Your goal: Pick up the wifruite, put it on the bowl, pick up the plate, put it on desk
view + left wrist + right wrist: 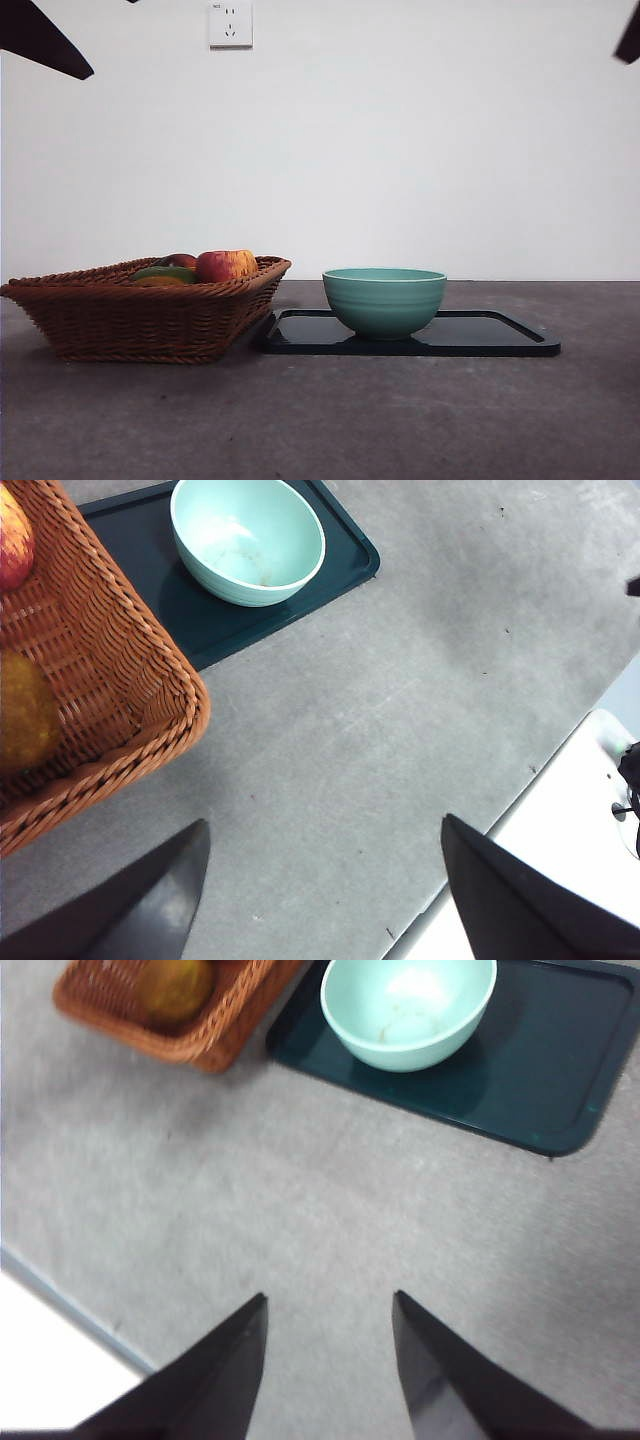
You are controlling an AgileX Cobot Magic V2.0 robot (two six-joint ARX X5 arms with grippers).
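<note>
Wicker basket [150,315] with apple [225,265] beside black tray [480,335].

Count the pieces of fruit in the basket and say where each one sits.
4 visible, all in the wicker basket: the red-yellow apple, a dark red fruit behind it, the green fruit, and the golden-brown wifruite. More may lie hidden below the rim.

A bare test setup rather than a lived-in room: a plain white wall [420,150] with one electrical socket [230,23] at the upper left, behind a mottled grey counter [400,420]. Household props stand staged on it: a wicker fruit basket [140,320], a teal bowl [384,300], a dark tray [500,335].
</note>
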